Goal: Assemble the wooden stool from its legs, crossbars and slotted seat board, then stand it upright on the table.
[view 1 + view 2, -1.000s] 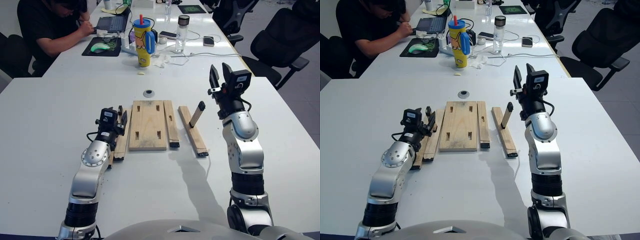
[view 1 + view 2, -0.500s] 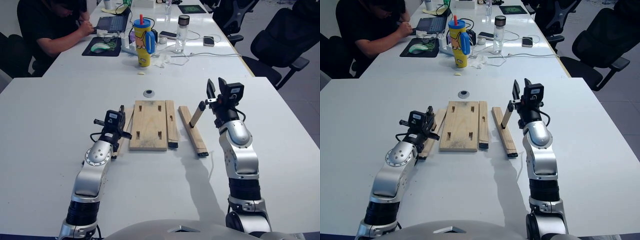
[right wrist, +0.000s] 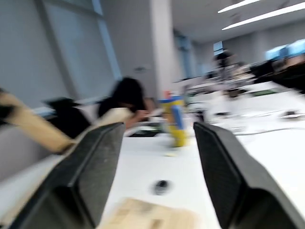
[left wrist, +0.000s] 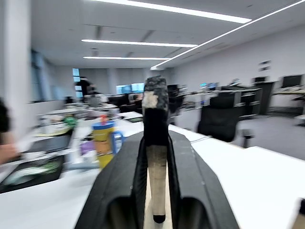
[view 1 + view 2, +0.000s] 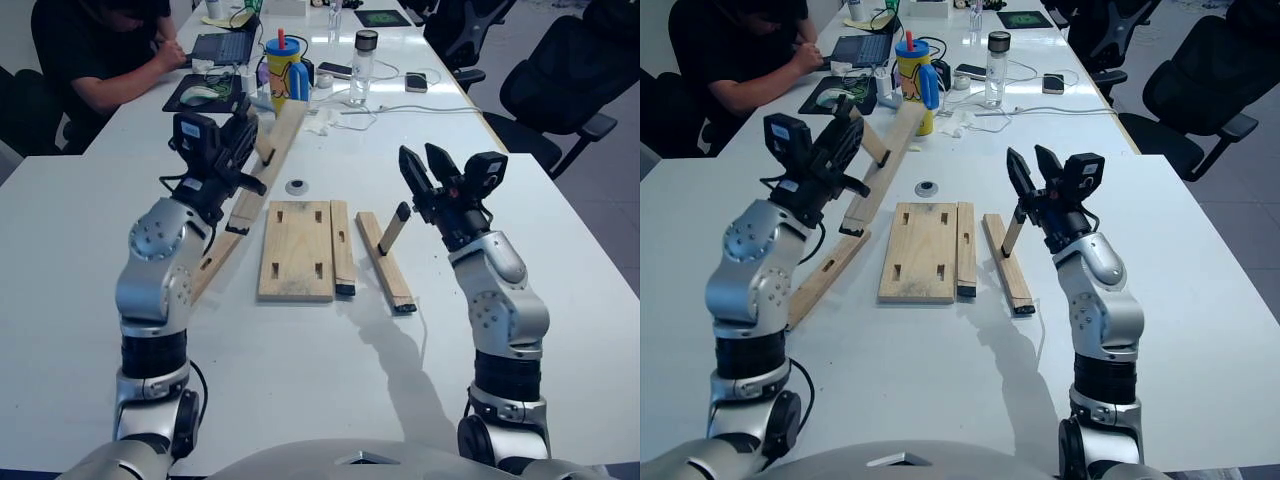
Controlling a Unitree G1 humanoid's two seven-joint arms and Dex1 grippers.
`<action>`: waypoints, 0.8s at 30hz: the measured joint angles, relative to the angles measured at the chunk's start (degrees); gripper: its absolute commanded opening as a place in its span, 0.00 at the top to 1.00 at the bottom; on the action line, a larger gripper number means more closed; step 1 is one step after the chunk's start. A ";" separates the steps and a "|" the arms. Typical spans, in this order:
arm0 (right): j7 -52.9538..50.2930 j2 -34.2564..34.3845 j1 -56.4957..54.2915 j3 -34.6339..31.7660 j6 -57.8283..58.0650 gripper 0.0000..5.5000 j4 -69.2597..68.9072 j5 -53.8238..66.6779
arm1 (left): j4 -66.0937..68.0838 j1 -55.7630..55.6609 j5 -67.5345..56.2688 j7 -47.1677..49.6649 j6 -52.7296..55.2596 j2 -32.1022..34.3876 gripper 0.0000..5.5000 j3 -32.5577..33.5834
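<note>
Slotted seat board [image 5: 297,262] lies flat mid-table, long axis near to far, slots upward. One leg [image 5: 283,135] is held clear of the table, clamped in the left gripper [image 5: 232,140], tilted with its upper end far and right. The board sits right of and nearer than that gripper. Right gripper [image 5: 418,160] hangs spread, holding nothing, beside the upright piece [image 5: 395,228] right of the board. Whether that piece is seated cannot be told.

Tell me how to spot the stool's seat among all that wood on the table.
On the white table, look at the wooden pieces lying flat in the middle, in front of the robot. The seat board is the widest, a pale rectangle with four small slots; the pieces beside it are narrow strips.
</note>
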 measured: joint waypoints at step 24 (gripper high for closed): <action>7.78 -5.72 -1.88 -2.57 24.40 0.06 3.38 40.78 | 8.85 -8.13 -45.31 -10.38 28.93 6.78 0.92 11.12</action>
